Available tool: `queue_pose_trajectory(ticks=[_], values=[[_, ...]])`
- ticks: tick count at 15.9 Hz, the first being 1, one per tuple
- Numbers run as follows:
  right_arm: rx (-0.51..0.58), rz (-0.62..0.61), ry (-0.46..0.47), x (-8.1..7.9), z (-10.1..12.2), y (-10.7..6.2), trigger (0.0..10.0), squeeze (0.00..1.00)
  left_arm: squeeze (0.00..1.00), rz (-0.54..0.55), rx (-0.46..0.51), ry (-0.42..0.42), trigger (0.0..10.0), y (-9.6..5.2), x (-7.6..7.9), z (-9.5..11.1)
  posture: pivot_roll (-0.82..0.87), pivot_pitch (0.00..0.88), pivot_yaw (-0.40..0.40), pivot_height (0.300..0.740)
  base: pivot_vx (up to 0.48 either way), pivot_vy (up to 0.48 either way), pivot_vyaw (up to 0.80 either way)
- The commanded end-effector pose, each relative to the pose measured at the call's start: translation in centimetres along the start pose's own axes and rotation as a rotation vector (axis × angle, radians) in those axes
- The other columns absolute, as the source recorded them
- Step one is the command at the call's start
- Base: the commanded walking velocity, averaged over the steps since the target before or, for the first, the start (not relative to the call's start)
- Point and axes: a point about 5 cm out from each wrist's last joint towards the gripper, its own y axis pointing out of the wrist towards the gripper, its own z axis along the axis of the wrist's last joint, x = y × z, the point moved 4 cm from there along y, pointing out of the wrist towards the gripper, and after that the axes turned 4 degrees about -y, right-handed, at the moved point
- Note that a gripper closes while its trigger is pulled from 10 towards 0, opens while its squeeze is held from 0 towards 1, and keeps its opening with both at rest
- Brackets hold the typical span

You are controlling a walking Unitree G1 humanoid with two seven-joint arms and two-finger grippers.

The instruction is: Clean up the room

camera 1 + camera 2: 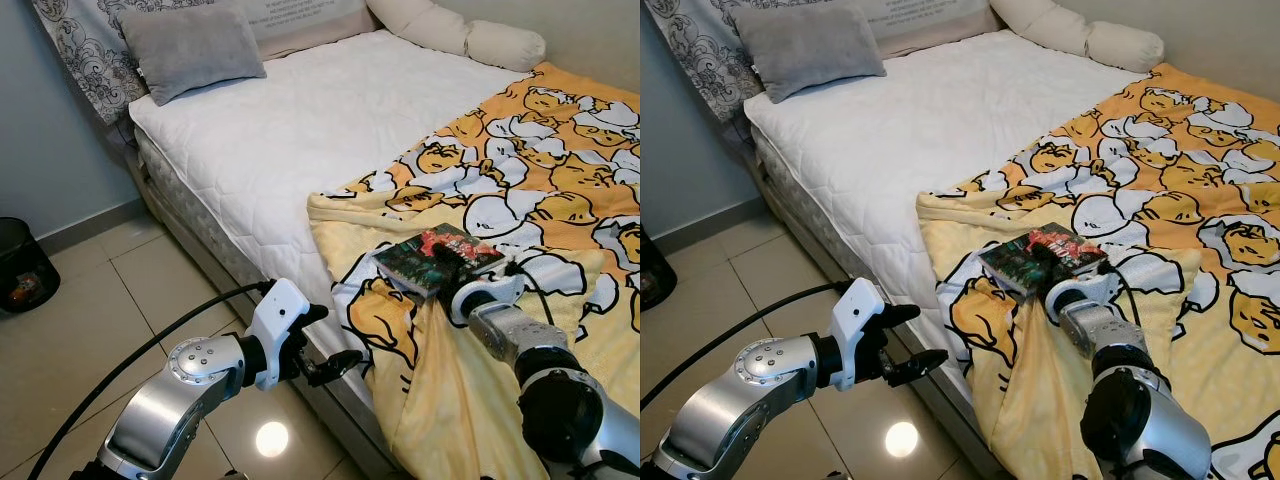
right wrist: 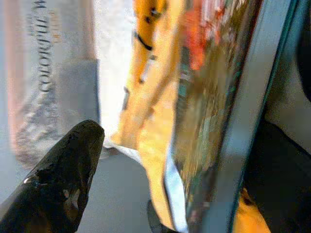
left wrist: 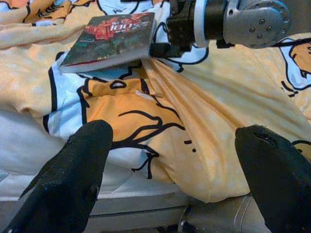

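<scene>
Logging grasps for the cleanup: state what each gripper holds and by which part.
Right gripper reaches the book at its near edge; whether it grips it cannot be told. Left gripper is open, holding nothing.

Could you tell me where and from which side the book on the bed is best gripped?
Probably by its near edge, from the foot of the bed. The book lies tilted on the yellow blanket, its near edge raised, so one finger can slide under that thin edge, the other over the cover. The right gripper is already at that edge; the left gripper hangs open beside the mattress.
</scene>
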Motion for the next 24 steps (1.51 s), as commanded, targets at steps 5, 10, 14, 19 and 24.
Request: queue_pose_trajectory(ticks=[5,10,14,19,24], values=[[0.076,0.110,-0.093,-3.0,2.6,0.1,10.0,0.00,1.00,0.019,-0.001,0.020,10.0,0.0,-0.4,-0.3,-0.02,0.000,-0.023,0.740,0.000,0.000,0.00],[0.068,0.090,-0.219,-3.4,2.9,0.2,10.0,0.00,1.00,0.038,0.002,0.017,10.0,-0.2,-0.6,-0.6,-0.01,0.000,-0.032,0.740,0.000,0.000,0.00],[0.050,-0.110,-0.599,-1.7,3.5,0.1,10.0,0.00,1.00,0.047,0.001,0.011,10.0,-0.5,-0.6,-0.7,-0.02,0.000,-0.030,0.740,0.000,0.000,0.00],[0.003,-0.231,-0.908,0.0,3.4,-0.1,10.0,0.00,1.00,0.046,0.007,0.012,10.0,-0.4,-0.4,-0.4,-0.02,0.000,-0.032,0.740,0.000,0.000,0.00],[-0.088,-0.175,-0.849,-1.2,3.4,-0.2,10.0,0.00,1.00,0.057,0.004,0.005,10.0,-0.6,-0.4,-0.7,-0.02,0.000,-0.037,0.740,0.000,0.000,0.00]])
